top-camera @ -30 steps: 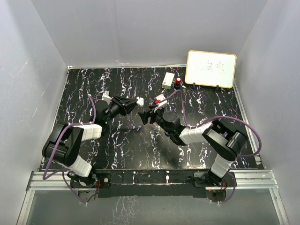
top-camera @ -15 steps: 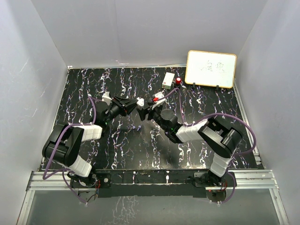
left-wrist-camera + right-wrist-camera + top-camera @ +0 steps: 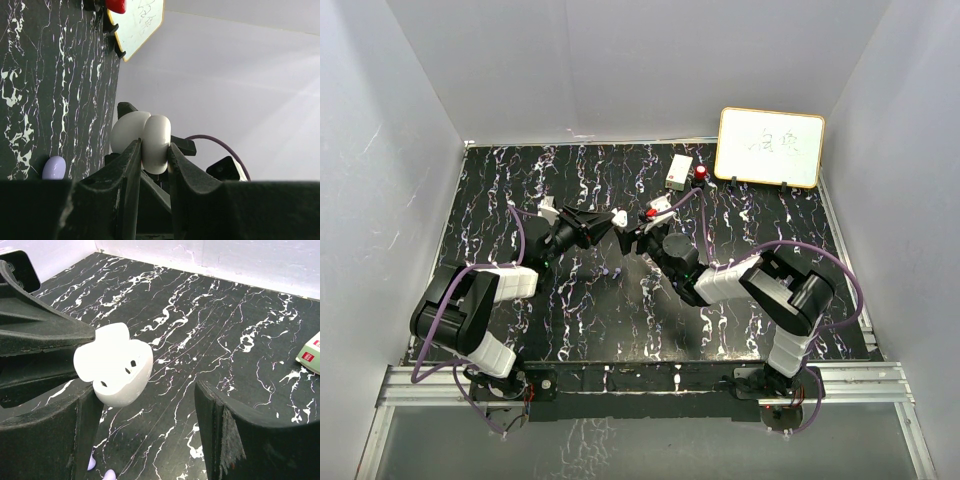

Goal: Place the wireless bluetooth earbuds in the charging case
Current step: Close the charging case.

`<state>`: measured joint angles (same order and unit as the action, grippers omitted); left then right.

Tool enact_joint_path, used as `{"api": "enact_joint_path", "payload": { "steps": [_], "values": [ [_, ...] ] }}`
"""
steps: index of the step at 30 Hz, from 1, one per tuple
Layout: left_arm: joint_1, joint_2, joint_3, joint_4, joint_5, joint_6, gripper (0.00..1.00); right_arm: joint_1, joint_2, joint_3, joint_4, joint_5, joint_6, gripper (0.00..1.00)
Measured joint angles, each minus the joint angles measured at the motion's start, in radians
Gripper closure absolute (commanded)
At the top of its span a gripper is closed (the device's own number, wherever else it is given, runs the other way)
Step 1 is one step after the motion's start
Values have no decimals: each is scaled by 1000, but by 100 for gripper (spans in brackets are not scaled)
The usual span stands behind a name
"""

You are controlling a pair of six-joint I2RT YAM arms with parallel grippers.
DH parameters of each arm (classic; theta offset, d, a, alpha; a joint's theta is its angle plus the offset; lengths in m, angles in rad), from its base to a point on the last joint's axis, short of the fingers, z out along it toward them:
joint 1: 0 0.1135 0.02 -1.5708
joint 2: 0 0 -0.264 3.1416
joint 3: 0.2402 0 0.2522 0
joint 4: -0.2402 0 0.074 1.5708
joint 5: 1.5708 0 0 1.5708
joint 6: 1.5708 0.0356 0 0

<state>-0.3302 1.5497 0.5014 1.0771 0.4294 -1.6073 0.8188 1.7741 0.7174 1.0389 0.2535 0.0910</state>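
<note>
Table (image 3: 570,330): black marbled top, with a whiteboard (image 3: 769,147) propped at the far right corner, and a small white box (image 3: 678,171) and a red knob (image 3: 701,173) just beside it; none of these bears on the work in hand.

Left gripper (image 3: 154,147): raised off the table near the centre, fingers clamped on the charging case (image 3: 115,365); grip is on the lower shell, and it looks firm.

Right gripper (image 3: 147,390): faces the case at close range, fingers spread apart with nothing between them; left finger touching the case.

Charging case: white, rounded, lid hinged open; the right wrist view looks into its seats, which show only small dark marks and appear unfilled.

Purple earbuds (image 3: 93,462): two small pale purple pieces lie on the table below the right gripper, at the lower edge of its wrist view; the left wrist view shows one such piece (image 3: 54,167) on the table, well apart from the case; no white pieces can be made out.

Progress, as judged: case lifted, opened and presented; no piece picked up, none seated. Remaining: the right gripper must go down, take each piece, and set it in its seat; the greater part of the task is outstanding.
</note>
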Motion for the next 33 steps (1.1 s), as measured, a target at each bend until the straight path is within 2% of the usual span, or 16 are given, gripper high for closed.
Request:
{"api": "enact_joint_path", "payload": {
  "steps": [27, 30, 33],
  "values": [
    [-2, -9, -6, 0, 0, 0, 100, 6, -18, -14, 30, 106, -114, 28],
    [-3, -9, -6, -1, 0, 1, 100, 6, -26, -26, 35, 115, -116, 27],
    [-4, -9, -6, -5, 1, 4, 100, 5, -61, -45, 7, 157, -111, 20]
  ]
}}
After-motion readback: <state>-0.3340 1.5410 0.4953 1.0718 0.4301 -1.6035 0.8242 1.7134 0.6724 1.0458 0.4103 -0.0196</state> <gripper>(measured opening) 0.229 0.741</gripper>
